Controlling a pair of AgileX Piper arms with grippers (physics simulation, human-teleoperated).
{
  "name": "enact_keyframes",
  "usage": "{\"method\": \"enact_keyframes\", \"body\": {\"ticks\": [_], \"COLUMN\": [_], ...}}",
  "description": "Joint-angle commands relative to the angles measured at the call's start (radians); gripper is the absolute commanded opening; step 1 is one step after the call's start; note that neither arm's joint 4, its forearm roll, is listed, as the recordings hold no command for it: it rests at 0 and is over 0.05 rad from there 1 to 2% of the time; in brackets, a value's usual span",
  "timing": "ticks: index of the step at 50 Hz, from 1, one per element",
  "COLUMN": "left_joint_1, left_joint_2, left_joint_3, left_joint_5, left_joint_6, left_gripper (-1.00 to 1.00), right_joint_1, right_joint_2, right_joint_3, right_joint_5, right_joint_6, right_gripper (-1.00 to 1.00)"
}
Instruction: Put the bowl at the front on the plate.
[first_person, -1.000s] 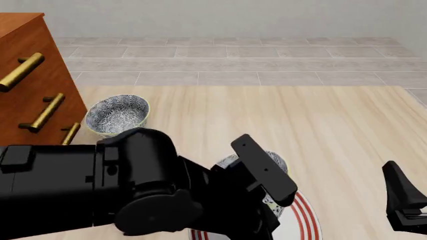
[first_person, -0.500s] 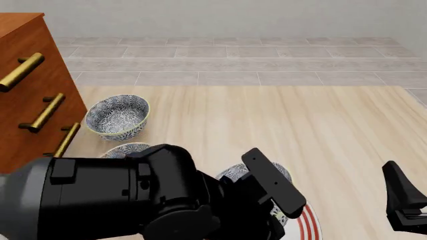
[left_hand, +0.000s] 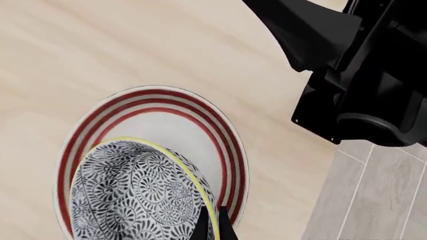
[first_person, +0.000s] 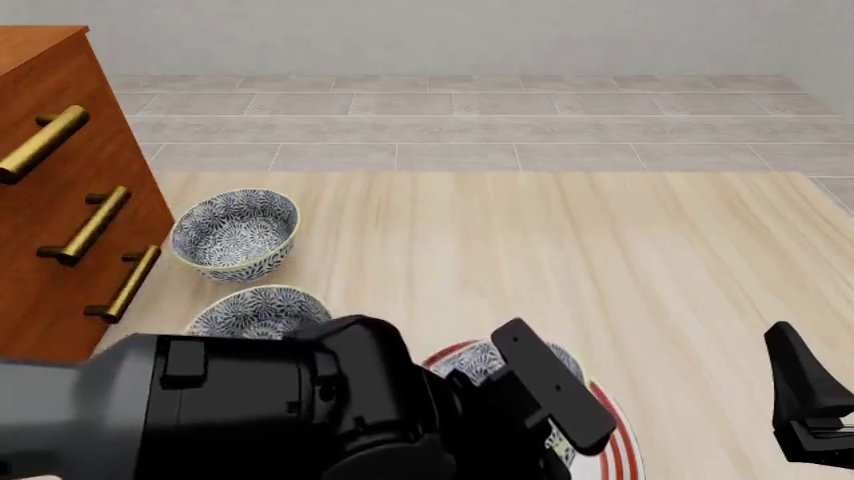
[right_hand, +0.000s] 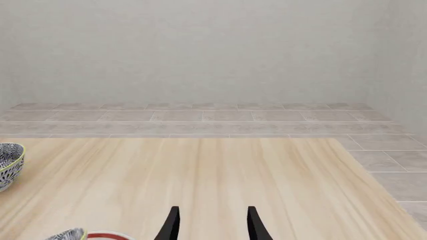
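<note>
i'm working in a simulated home-like room: a pale wooden table (first_person: 561, 250), a wooden dresser (first_person: 54, 190) with brass handles (first_person: 91, 225), grey floor tiles (first_person: 454, 125), and patterned ceramic bowls (first_person: 236, 232).

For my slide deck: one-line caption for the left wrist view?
Left gripper pinching the rim of the blue-black patterned ceramic bowl over the red-ringed white plate.

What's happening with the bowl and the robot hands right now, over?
Left gripper fingers pinching bowl rim. Bowl over plate. Right gripper open, holding nothing. Nothing in the way.
</note>
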Motion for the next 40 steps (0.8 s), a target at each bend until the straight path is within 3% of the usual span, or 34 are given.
{"method": "enact_keyframes", "body": {"ticks": [1,16,17,40], "left_joint_1": [-0.006,0.000,0.004,-0.019], "left_joint_2": [0.021,0.027,0.023,-0.009], "left_joint_3": [0.005,0.014,0.015,-0.036], "left_joint_5": [-0.022,-0.034,-0.033,0.030], "left_joint_6": [-0.002,-0.007,-0.005,-0.028], "left_gripper": [-1.00,-1.00,1.00,1.00], "right_joint_1": [0.000,0.000,0.000,0.000], "right_joint_2": [0.000,0.000,0.000,0.000], "right_joint_3": [0.002,0.002,0.002,0.002], "right_joint_5": [-0.003,-0.003,-0.003,-0.002], "right_joint_6": [0.000,0.000,0.000,0.000], "right_gripper": [1.00,1.00,1.00,1.00]}}
